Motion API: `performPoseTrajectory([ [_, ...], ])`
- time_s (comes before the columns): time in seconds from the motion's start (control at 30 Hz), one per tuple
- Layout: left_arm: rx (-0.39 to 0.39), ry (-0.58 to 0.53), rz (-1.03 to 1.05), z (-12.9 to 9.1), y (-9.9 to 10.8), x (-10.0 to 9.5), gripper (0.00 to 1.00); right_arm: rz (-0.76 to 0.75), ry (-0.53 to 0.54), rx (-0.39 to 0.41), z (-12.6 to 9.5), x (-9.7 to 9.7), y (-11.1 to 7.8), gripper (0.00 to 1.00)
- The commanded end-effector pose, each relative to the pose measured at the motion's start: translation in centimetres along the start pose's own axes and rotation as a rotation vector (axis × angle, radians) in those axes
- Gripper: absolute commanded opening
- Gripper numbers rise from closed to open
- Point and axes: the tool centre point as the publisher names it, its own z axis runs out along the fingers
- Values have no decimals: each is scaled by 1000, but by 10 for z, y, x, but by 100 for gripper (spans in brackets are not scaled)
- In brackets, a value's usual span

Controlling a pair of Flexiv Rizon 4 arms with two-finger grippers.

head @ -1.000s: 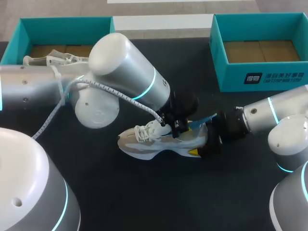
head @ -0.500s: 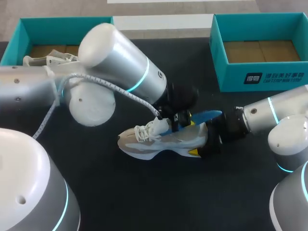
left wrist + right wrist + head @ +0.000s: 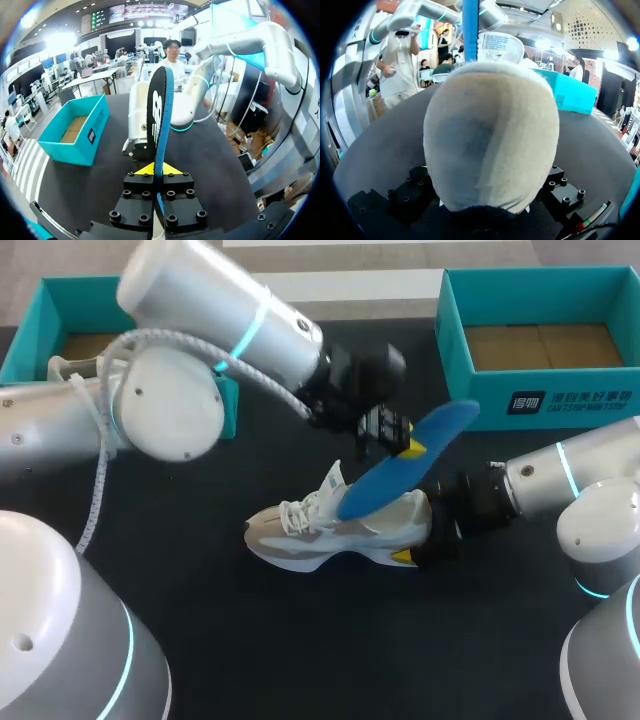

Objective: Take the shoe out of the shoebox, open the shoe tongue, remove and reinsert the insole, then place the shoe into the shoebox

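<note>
A white and beige shoe (image 3: 330, 530) lies on its sole on the black table, toe to the left. My left gripper (image 3: 395, 435) hangs above it, shut on a blue insole (image 3: 405, 470). The insole slants upward, and only its lower end is still at the shoe's opening. In the left wrist view the insole (image 3: 159, 110) stands edge-on between the yellow tips of the left gripper (image 3: 157, 170). My right gripper (image 3: 425, 535) is shut on the shoe's heel, one finger on each side. That heel (image 3: 490, 130) hides the fingertips in the right wrist view, with the insole (image 3: 470, 30) rising beyond it.
A teal shoebox (image 3: 520, 390) stands open at the back right, showing its cardboard floor. A second teal box (image 3: 60, 295) at the back left holds another white shoe (image 3: 95, 367), partly hidden by my left arm.
My left gripper has risen and moved back, drawing the blue insole up out of the shoe. The right gripper and the shoe have stayed put.
</note>
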Motion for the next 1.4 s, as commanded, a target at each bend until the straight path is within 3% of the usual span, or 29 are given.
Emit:
performPoseTrajectory([
  [0.03,88,52,30,-21,-12,0,0,0,-1,3,4,2,-2,0],
  [0.37,354,113,61,-62,-66,4,0,0,-1,3,4,2,-2,0],
  [0.5,436,193,63,-80,-82,2,0,0,-1,3,4,2,-2,0],
  [1.13,435,224,77,-83,-84,1,0,0,-1,3,4,2,-2,0],
  [1.23,448,211,-64,-97,-86,6,0,0,-1,3,4,2,-2,0],
  [1.4,459,236,-175,-106,-107,13,0,0,-1,3,4,2,-2,0],
])
